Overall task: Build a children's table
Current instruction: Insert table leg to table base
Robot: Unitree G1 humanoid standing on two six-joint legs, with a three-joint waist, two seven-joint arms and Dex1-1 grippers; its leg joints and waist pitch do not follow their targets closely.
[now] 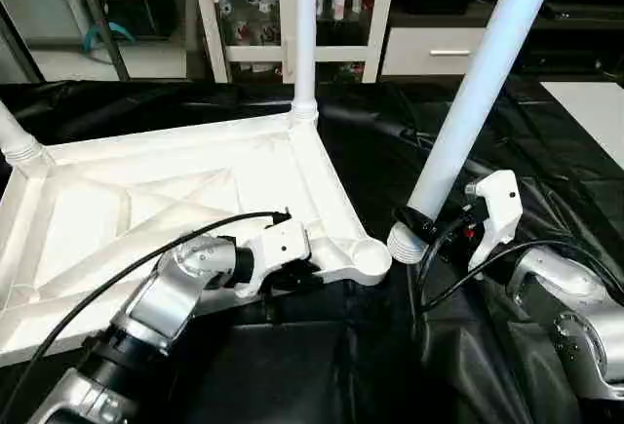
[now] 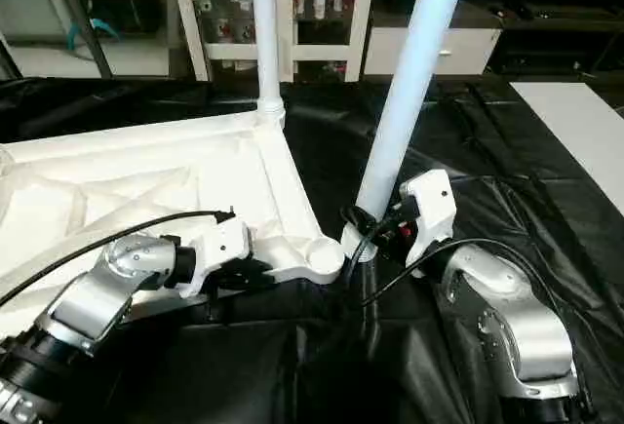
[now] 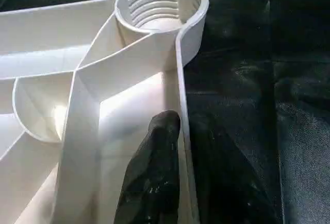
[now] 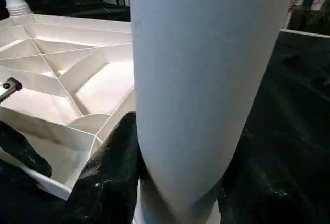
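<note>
The white tabletop [image 1: 175,200] lies upside down on a black sheet, its X ribs facing up. One white leg [image 1: 305,34] stands in the far corner socket and another leg [image 1: 15,136] in the left one. The near right socket [image 1: 367,258] is empty. My left gripper [image 1: 292,280] is shut on the tabletop's near rim, one finger [image 3: 154,177] inside the wall. My right gripper [image 1: 414,221] is shut on a third leg [image 1: 478,83] low down. That leg tilts to the right, and its threaded end [image 1: 405,246] hangs in the air just beside the empty socket.
The black sheet [image 1: 322,366] covers the whole work area, with folds on the right. A flat white board [image 1: 595,112] lies at the far right. A glass-door cabinet [image 1: 253,15] and a white drawer unit [image 1: 439,49] stand behind.
</note>
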